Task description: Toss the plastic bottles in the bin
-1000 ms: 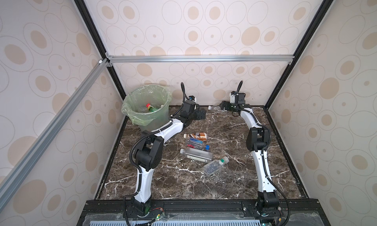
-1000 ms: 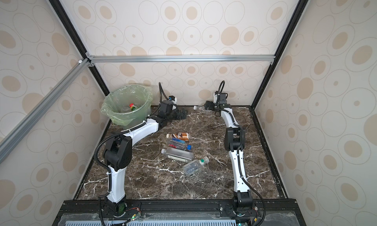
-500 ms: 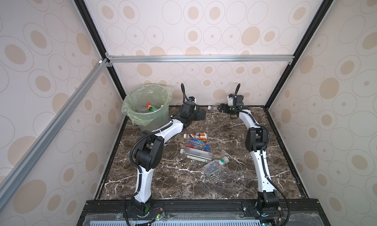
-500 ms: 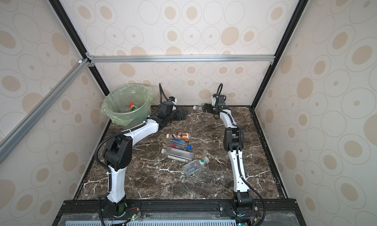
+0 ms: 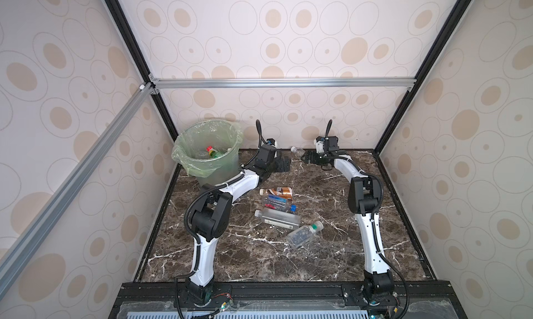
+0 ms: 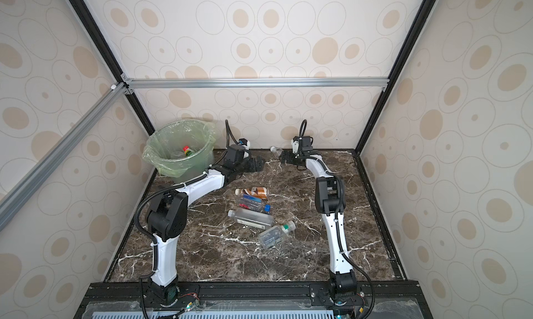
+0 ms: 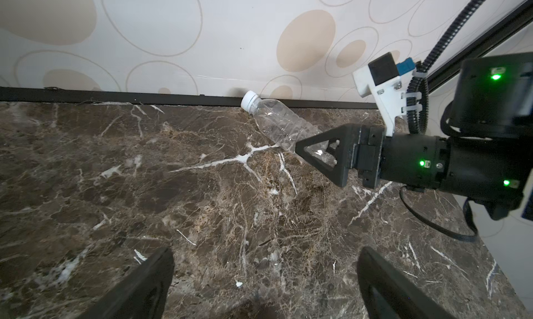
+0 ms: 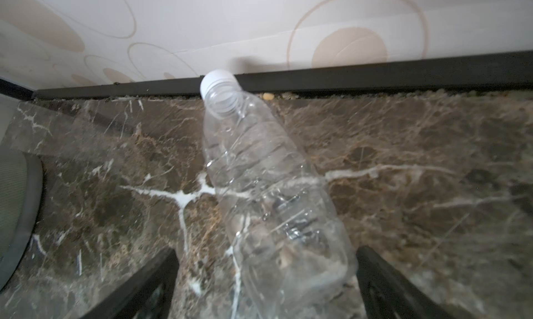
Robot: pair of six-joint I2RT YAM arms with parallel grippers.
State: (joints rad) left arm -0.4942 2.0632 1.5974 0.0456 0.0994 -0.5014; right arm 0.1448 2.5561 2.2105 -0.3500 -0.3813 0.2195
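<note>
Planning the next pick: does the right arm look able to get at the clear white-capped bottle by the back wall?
Likely yes. The right claw is open, and the base of the clear bottle lies between its jaws on the marble table, with nothing else in the way.

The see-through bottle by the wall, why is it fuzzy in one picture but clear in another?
In the right wrist view the bottle sits close to the camera, so its near end looks soft and smeary; in the left wrist view it lies farther off and looks crisp, with a dark shadow on the wall behind its cap; in both top views it is just tiny.
</note>
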